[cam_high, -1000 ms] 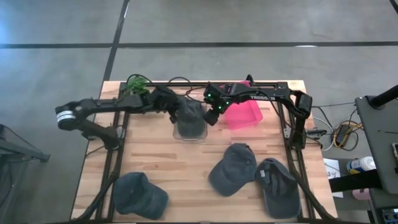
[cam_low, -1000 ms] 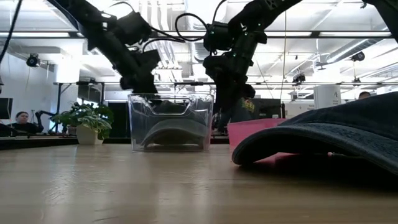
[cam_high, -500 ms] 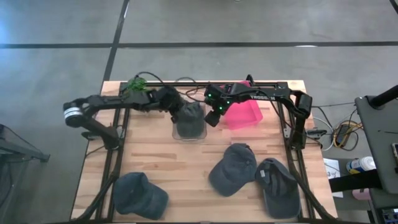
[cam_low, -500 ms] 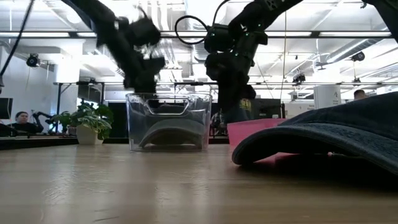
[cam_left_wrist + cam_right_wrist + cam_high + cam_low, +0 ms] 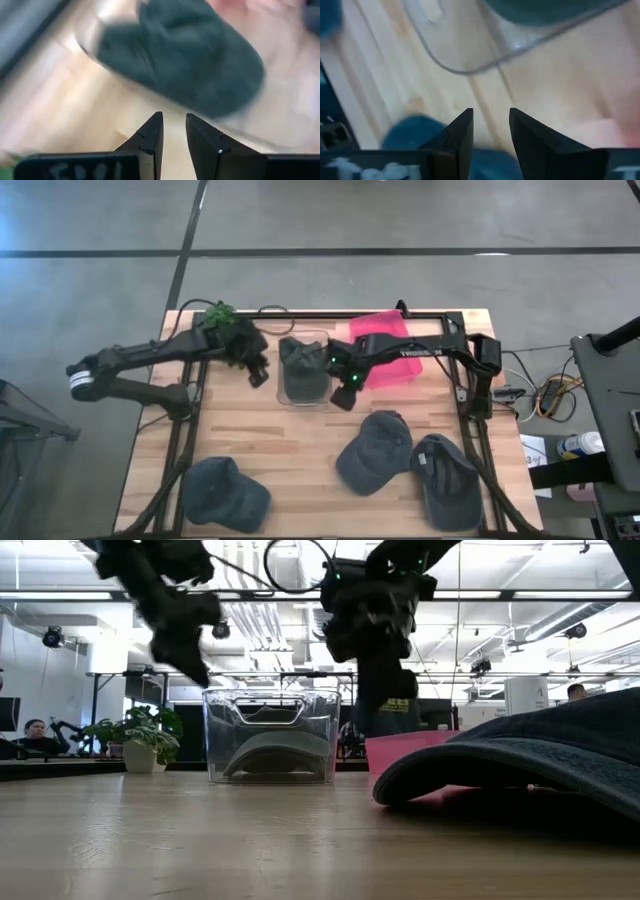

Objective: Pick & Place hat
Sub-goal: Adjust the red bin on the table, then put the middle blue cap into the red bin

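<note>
A dark grey hat (image 5: 303, 366) lies inside a clear bin (image 5: 305, 398) at the table's far middle; the low view shows it resting on the bin's floor (image 5: 275, 755). My left gripper (image 5: 259, 373) hangs open just left of the bin, with nothing between its fingers (image 5: 173, 132). My right gripper (image 5: 343, 396) hangs open by the bin's near right corner, also with nothing in it (image 5: 491, 130). In the low view both grippers are above table height, left (image 5: 188, 658) and right (image 5: 385, 680).
A pink bin (image 5: 386, 352) stands right of the clear one. Three more dark hats lie on the near half: two at the right (image 5: 375, 450) (image 5: 446, 480), one at the left (image 5: 225, 492). A small plant (image 5: 220, 315) sits at the far left.
My left gripper has drawn back from over the clear bin toward the table's left edge and risen. My right gripper has swung from the bin's right side toward the near edge. The hat stays in the bin.
</note>
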### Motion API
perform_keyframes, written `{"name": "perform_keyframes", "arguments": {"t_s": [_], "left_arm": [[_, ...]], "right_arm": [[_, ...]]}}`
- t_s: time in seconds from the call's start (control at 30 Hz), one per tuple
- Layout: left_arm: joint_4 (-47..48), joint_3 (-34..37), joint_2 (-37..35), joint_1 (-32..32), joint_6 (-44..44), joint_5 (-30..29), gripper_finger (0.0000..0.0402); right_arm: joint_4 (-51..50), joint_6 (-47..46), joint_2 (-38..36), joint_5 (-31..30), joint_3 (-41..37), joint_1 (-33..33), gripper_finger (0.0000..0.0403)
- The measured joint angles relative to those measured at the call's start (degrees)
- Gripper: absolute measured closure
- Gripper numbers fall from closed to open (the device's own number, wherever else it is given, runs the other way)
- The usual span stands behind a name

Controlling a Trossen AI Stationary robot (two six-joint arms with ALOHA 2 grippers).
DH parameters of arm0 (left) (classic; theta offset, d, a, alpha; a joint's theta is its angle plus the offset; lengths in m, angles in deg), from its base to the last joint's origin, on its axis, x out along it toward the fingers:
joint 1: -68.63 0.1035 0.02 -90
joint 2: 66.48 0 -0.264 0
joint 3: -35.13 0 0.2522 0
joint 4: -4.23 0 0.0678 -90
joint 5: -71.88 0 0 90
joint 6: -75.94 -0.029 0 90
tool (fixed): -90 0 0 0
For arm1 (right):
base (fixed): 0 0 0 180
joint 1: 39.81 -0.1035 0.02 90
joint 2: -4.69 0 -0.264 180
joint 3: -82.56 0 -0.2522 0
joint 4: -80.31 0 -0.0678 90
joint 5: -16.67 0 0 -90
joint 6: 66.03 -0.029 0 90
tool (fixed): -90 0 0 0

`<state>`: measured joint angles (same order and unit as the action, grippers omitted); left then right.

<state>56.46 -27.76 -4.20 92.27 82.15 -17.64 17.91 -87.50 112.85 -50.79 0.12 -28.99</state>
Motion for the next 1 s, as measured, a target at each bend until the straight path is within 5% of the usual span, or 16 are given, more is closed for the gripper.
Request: {"name": "perform_keyframes", "arguments": {"t_s": [0.2,0.5,0.67,1.0], "left_arm": [[-2.8,8.8,-3.3,-5.1,2.9,2.1,0.0323],[-22.2,18.6,0.6,-6.6,3.2,-0.8,0.0323],[-23.1,17.9,1.5,-6.5,0.9,-5.0,0.0323],[-10.3,15.2,-4.9,-9.4,1.6,-4.9,0.0323]], "right_arm": [[11.0,-12.0,0.7,0.1,-0.6,-4.1,0.0280],[21.7,-22.4,5.4,-1.4,-0.7,-5.2,0.0280],[20.8,-23.9,5.0,-11.0,-0.7,-5.0,0.0280],[5.0,-25.6,-1.0,-12.0,0.3,-10.4,0.0280]]}}
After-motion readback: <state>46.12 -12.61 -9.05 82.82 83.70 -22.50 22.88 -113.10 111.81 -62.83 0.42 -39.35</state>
